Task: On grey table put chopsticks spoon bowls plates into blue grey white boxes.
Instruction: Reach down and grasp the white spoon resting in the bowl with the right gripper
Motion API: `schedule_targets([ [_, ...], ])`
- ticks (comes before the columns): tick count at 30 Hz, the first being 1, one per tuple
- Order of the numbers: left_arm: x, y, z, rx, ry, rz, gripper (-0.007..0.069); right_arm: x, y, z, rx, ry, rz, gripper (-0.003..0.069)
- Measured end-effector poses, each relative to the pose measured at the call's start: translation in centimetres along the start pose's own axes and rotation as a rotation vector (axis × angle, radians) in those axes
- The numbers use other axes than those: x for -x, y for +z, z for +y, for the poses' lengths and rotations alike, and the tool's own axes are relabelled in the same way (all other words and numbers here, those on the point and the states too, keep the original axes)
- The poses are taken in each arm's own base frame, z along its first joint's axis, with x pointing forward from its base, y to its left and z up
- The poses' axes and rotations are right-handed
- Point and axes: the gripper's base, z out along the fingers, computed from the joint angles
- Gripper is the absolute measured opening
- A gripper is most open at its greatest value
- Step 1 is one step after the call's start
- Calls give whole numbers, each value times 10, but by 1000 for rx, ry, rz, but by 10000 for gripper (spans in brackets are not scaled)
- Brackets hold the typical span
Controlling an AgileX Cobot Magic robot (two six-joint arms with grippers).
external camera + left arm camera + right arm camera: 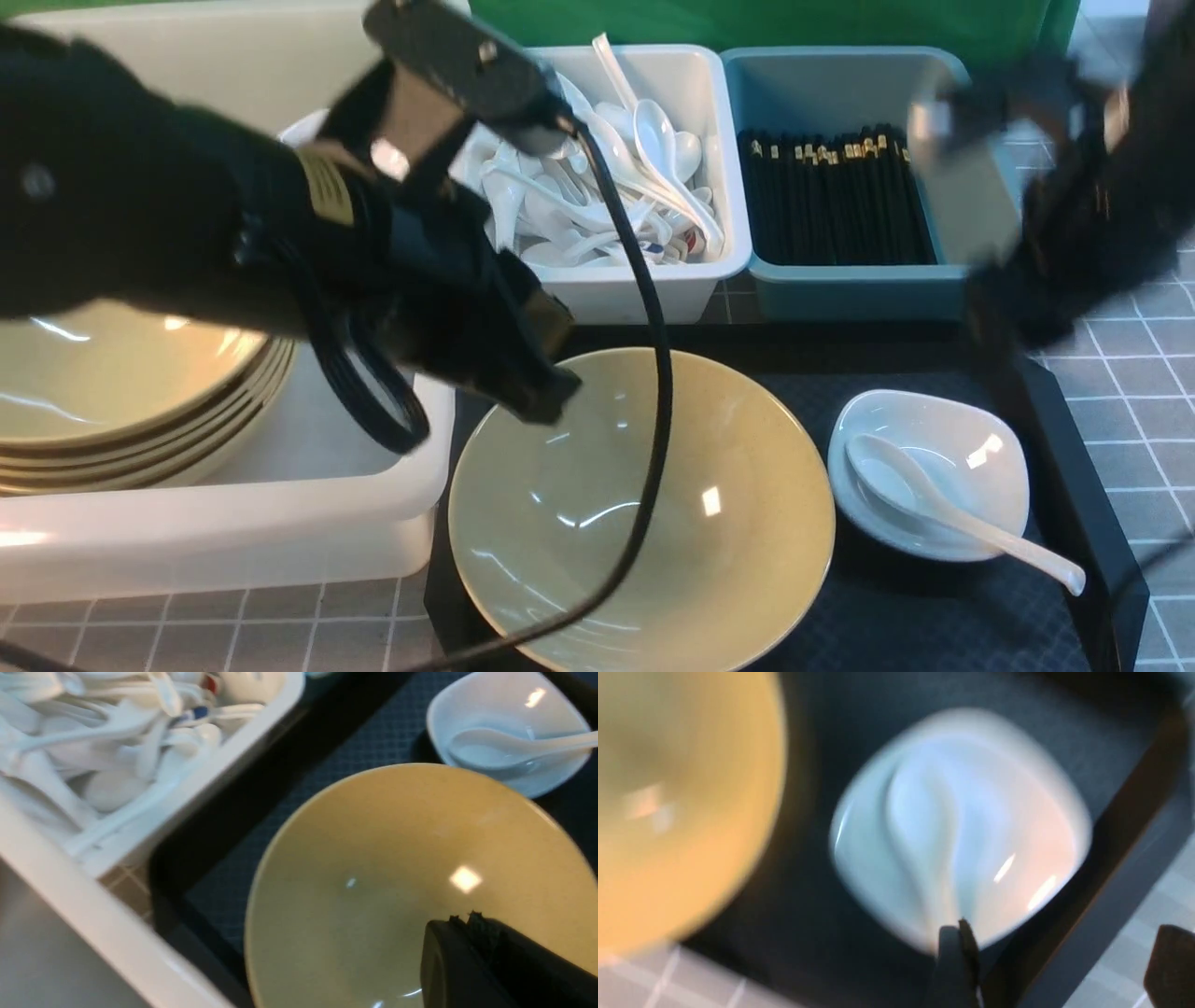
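A yellow bowl (644, 509) sits on the black tray (1074, 448). Beside it stands a white bowl (971, 439) with a spoon (934, 504) lying in it. My left gripper (551, 392) is shut and empty, hovering over the yellow bowl's (373, 882) left part; its tip (462, 919) shows above the bowl's inside. My right arm (1074, 233) is blurred above the tray's right side. Its gripper (1064, 952) is open and empty over the edge of the white bowl. Many chopsticks (831, 196) lie in the blue box (840, 280).
The small white box (644, 289) holds a heap of spoons. The large milky box (215, 523) at left holds stacked yellow bowls (121, 392). The grey tiled table (1148, 392) shows right of the tray. My left arm's cable hangs across the yellow bowl.
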Motion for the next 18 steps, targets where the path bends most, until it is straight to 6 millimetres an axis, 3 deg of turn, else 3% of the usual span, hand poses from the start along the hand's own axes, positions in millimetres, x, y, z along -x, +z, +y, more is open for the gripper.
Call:
schedule_targets([
  [8,0,4,-8,-84,11,-46,-8,-22,59,12,11,-51,39,534],
  [18,0,3,-9,-97,29,-46,-8,-9,100,10,10,-71,34,503],
])
